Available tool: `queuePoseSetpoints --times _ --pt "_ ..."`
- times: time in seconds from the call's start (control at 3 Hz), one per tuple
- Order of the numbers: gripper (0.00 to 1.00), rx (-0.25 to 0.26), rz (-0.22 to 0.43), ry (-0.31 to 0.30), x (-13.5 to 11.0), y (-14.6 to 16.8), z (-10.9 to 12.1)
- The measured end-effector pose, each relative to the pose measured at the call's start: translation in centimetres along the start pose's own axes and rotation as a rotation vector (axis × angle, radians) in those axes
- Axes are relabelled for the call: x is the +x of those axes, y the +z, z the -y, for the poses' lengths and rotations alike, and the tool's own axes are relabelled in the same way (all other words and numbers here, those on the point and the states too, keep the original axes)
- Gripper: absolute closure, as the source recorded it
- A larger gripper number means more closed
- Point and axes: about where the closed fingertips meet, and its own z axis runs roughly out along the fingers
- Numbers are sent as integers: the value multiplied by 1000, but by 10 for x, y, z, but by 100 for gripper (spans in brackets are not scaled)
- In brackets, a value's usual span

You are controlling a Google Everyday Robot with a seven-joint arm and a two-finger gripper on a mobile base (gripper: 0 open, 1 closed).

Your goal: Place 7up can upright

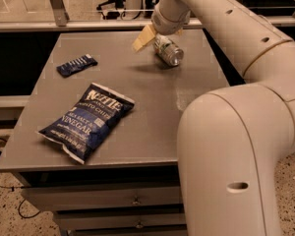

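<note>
Site: we logged a grey table (152,102) with drawers (113,196) under its near edge.

Can: the 7up can (168,51) was on the far part of the table, right of centre. It lay on its side, or tipped well over, with one silver end facing near and right. It was not upright.

Gripper: the gripper (150,38) hung at the far side of the table, just to the left of the can and slightly above it. It was touching the can or all but touching it; we could not tell which, since the can and the wrist hid any contact.

Grip state: it was released, wide open and not grasping the can.

Arm: the pale arm (226,23) reached in from the right, and its large near segment blocked the right near corner of the table.

Other items: a blue chip bag (86,122) lay flat at near left, well apart from the can. A small dark blue packet (76,65) lay at far left, also well apart.

Progress: we judged the task early to midway. The approach to the can looked nearly done.

Left to do: a sure hold, turning the can onto one end, setting it down on bare table and letting go.

Risk: we judged the round can likely to roll if nudged.
</note>
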Motion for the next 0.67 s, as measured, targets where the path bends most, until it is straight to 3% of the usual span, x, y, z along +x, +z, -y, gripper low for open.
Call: queuePoseSetpoints --times 0.67 --pt "0 -3 -53 16 8 18 13"
